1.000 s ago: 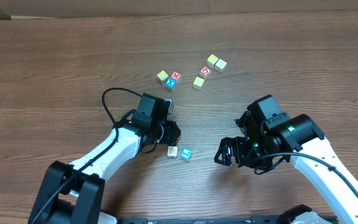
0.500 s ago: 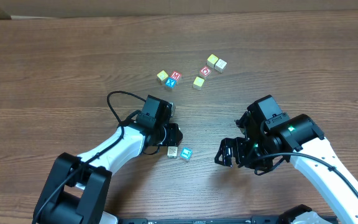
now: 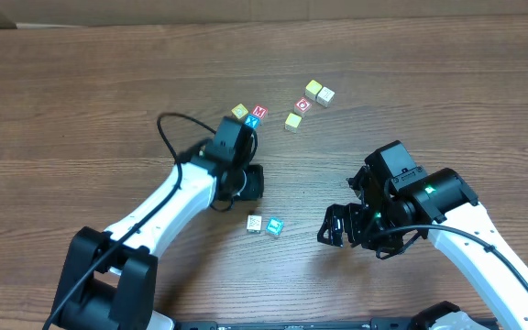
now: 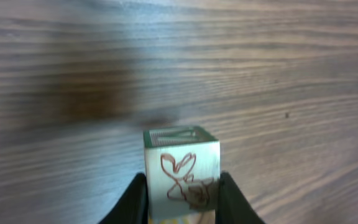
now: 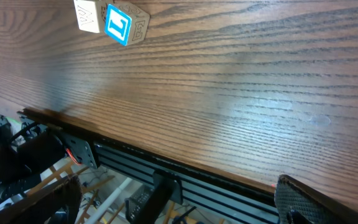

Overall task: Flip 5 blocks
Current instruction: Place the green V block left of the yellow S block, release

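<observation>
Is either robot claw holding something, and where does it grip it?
The left gripper pinches a small block by two opposite side faces. The right gripper is open, holding nothing.

Brown wooden worktop lies open far left and at centre. The left end effector, clamped on a pale wooden cube, separates the near cream-and-teal cube pair from the far coloured cubes; the spread right end effector flanks that pair.

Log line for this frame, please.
left claw: shut on block | right claw: open, empty
</observation>
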You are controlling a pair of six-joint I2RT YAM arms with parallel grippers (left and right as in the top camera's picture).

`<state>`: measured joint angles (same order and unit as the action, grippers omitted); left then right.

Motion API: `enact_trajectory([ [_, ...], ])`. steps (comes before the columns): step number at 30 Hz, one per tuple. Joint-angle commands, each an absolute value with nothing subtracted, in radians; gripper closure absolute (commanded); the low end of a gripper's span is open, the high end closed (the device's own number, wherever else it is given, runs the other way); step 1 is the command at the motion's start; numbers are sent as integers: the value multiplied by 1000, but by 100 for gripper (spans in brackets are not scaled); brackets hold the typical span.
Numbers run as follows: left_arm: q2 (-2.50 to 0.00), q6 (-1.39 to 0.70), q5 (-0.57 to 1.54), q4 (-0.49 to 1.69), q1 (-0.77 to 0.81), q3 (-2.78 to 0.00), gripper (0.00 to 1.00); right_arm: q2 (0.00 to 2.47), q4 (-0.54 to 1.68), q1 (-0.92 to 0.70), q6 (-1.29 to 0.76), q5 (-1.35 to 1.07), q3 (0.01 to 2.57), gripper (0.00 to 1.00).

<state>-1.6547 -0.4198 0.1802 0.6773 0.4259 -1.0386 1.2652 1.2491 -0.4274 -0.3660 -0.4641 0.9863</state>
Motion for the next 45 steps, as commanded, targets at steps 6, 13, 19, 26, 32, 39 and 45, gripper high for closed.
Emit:
enact_trajectory([
  [6,-1657,-426,-67,1060,433,-1226,93,1257,1243,-432,-367,-465,1000,0],
  [13,-1634,-435,-7,1035,455,-1077,95,1257,1243,-432,-366,-465,1000,0],
  [19,-1587,-467,53,896,512,-969,95,1257,1243,-432,-363,-465,1000,0],
  [26,-1586,-503,53,827,524,-889,96,1257,1243,-432,-363,-465,1000,0],
  [32,-1586,-506,52,798,524,-874,93,1257,1243,-432,-363,-465,1000,0],
  [39,-1586,-506,53,788,524,-874,81,1257,1244,-432,-363,-465,1000,0],
  [45,-1586,-506,53,795,524,-874,66,1257,1245,-432,-363,-465,1000,0],
])
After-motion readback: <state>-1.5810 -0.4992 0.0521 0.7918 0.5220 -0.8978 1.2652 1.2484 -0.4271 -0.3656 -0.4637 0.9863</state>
